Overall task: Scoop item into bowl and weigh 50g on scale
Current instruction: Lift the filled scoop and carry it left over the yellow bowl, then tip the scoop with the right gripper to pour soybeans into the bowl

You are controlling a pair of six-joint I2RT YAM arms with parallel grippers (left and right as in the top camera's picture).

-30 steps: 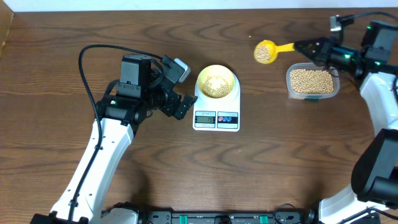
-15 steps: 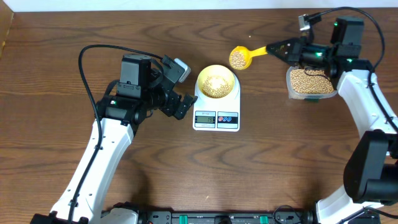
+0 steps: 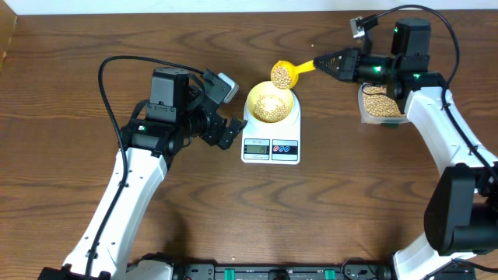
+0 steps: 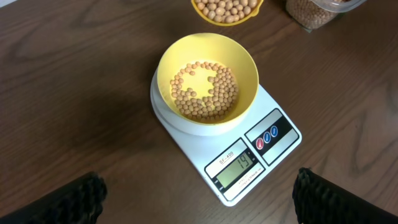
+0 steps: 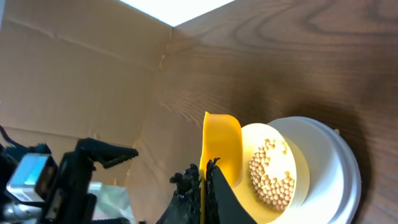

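Soybeans [image 4: 205, 92] lie in a loose layer across the bottom of the yellow bowl [image 4: 245, 59], which sits on the round platform of the white kitchen scale [image 4: 277, 146]. The display is lit, and its digits read 19. My right gripper [image 3: 333, 61] is clamped tight on the handle of a yellow scoop [image 3: 282, 75]. The scoop's cup is heaped with more beans and hangs at the bowl's far rim, overlapping that edge in the overhead view. I can't tell whether it touches the rim. Behind that arm, the clear plastic tub [image 3: 383, 120] holds the bean supply on the wooden table [image 3: 350, 202]. My left gripper [image 3: 224, 110] hovers just left of the scale with its jaws spread wide and nothing between them. Its wrist camera looks down on bowl and scale, with a dark fingertip [image 4: 78, 199] in each lower corner of the view.
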